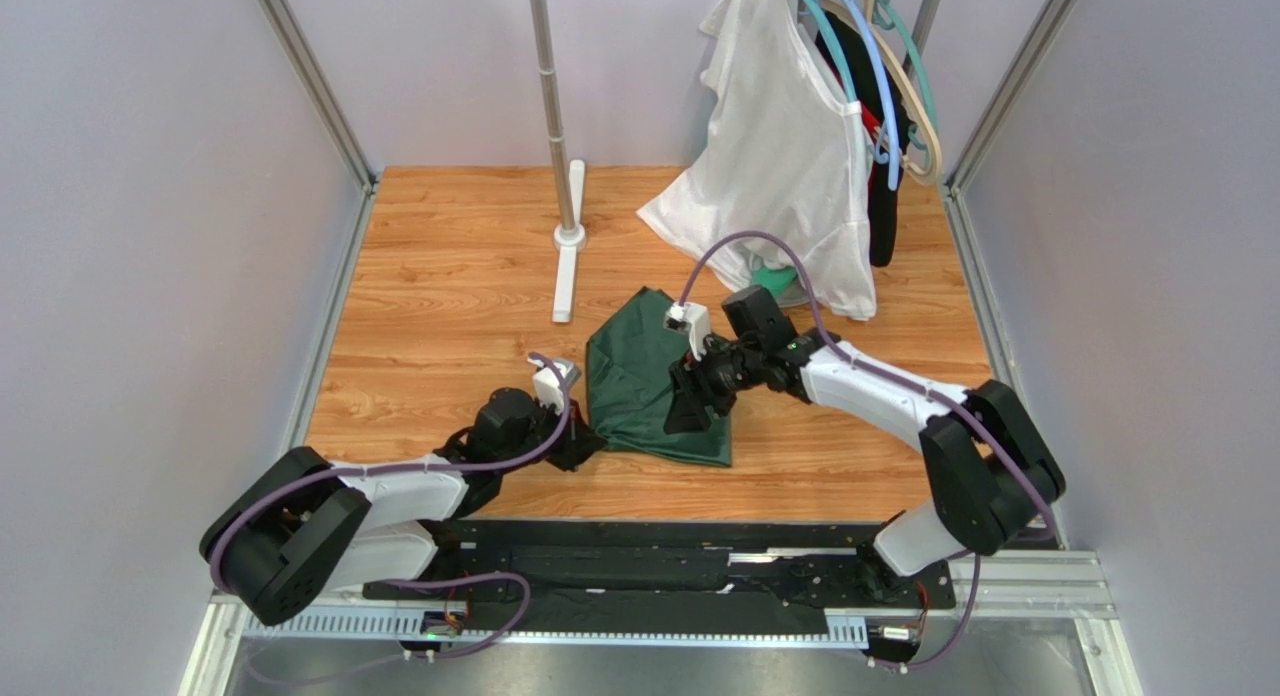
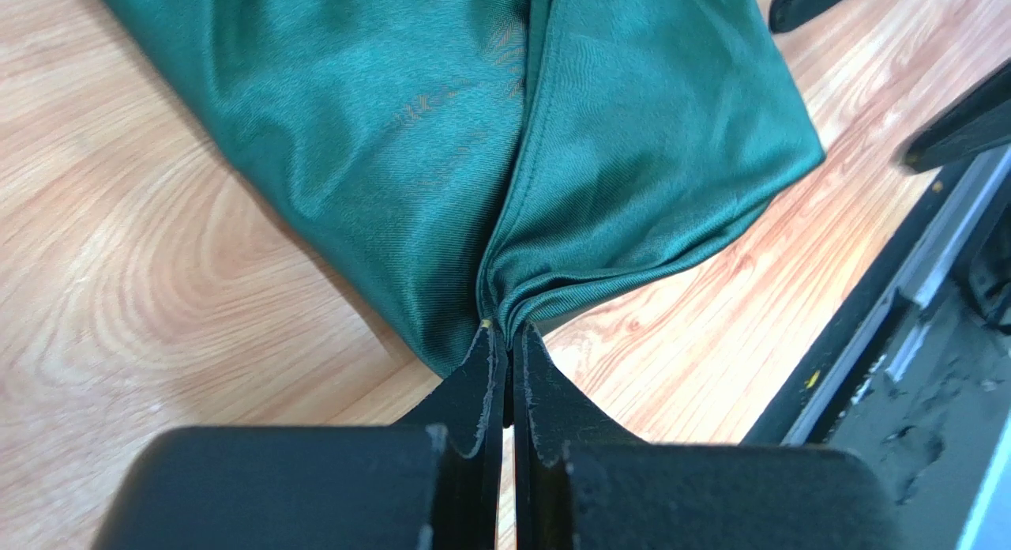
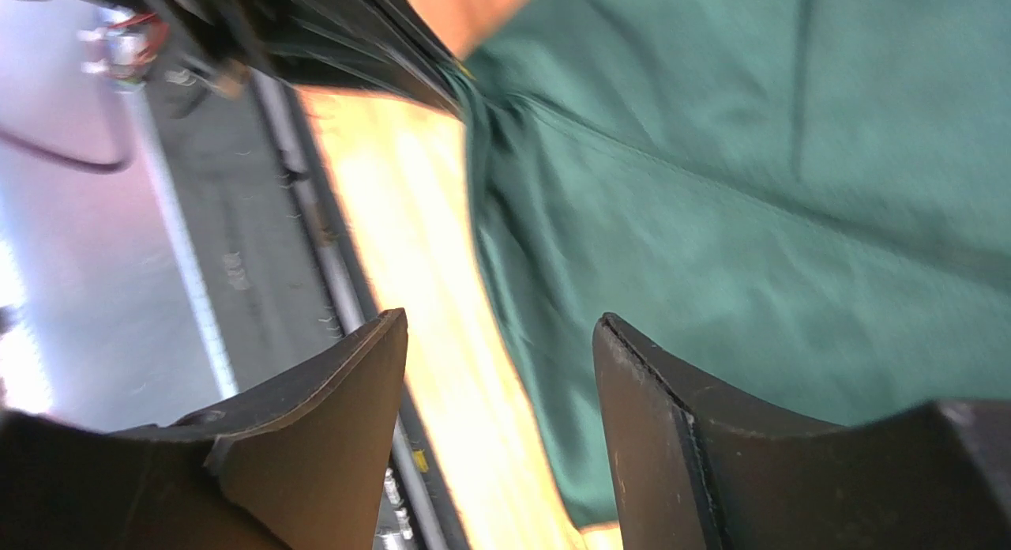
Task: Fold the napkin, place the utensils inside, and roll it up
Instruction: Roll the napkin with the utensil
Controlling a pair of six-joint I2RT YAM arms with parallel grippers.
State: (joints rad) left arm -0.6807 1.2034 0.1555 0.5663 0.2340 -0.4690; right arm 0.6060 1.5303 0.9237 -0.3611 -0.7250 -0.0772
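Two grippers work at the napkin (image 1: 646, 369), which in the overhead view lies rumpled on the wooden table (image 1: 451, 261), in front of the white garment (image 1: 781, 156) hanging at the back. The left gripper (image 1: 579, 446) is at its near left corner and the right gripper (image 1: 691, 411) over its middle; no utensils show anywhere. From the left wrist, the fingers are pressed together on that corner, with several gathered layers of cloth bunching out of the pinch. From the right wrist, the jaws stand well apart with nothing between them, above the cloth's near edge; whether they touch it I cannot tell. The fold looks to be the step in hand. To do it well, the right gripper should probably take the matching corner on the same edge before anything lifts, so both rise together. Then carry the edge low and level, lay it square on the far edge, and release only once the slippery cloth lies flat.
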